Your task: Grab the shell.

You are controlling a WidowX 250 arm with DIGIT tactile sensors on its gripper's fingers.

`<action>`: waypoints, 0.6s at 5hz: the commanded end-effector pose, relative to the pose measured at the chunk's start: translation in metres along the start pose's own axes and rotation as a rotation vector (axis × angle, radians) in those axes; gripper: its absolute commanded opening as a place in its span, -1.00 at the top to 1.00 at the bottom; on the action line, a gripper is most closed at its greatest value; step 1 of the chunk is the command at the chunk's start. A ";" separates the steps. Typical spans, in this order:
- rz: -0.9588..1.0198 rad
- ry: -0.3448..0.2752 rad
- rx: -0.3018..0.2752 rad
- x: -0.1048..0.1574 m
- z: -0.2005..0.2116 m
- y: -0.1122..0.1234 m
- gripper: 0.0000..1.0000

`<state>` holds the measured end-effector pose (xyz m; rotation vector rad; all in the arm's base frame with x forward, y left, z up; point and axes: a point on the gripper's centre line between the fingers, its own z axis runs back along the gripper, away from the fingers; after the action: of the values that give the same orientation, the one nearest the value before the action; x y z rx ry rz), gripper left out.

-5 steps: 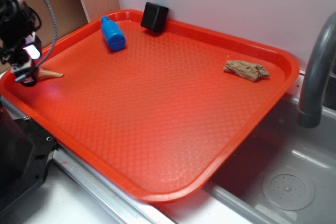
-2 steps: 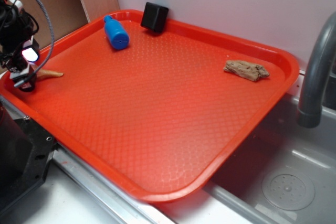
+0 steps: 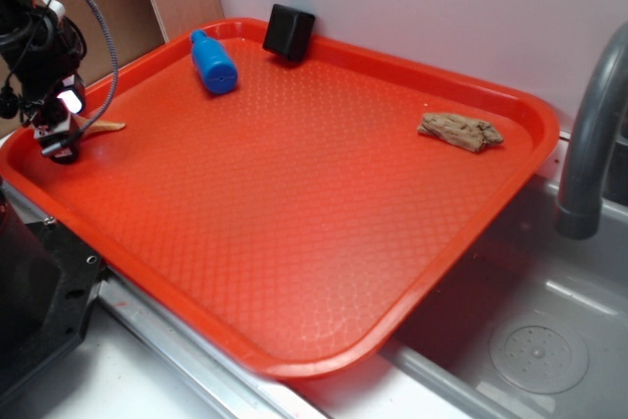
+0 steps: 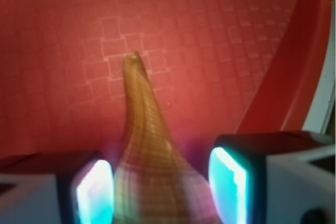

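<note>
Gripper sits at the far 9 o'clock edge of the orange tray in the ext. view, fingers pointing down, lit pad glowing white-violet. Shell pokes out from it toward 3 o'clock; only the thin tan tip shows there, the body is hidden behind the gripper.

Wrist view: shell fills the gap between the two glowing pads, ribbed bulb at 6 o'clock, long point running up to 12 o'clock over the tray's waffle texture. Pads stand narrow, one on each side of the bulb, a thin dark sliver visible on the right side, so can't tell if they press it or just flank it. Whether the shell is off the tray or resting on it: can't tell.

Elsewhere on the tray, ext. view: blue bottle lying on its side at approx. 11 o'clock, black cube just past it against the back rim, driftwood chunk at 2 o'clock, well apart from the gripper. Grey faucet and sink drain off the tray's 3–4 o'clock side.
</note>
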<state>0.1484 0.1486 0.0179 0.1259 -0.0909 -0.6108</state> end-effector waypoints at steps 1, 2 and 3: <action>0.010 -0.009 -0.035 0.009 0.001 -0.011 1.00; 0.047 0.001 0.060 0.034 0.018 -0.022 1.00; 0.079 -0.045 0.151 0.065 0.041 -0.034 1.00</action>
<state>0.1688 0.0788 0.0516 0.2331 -0.1585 -0.5067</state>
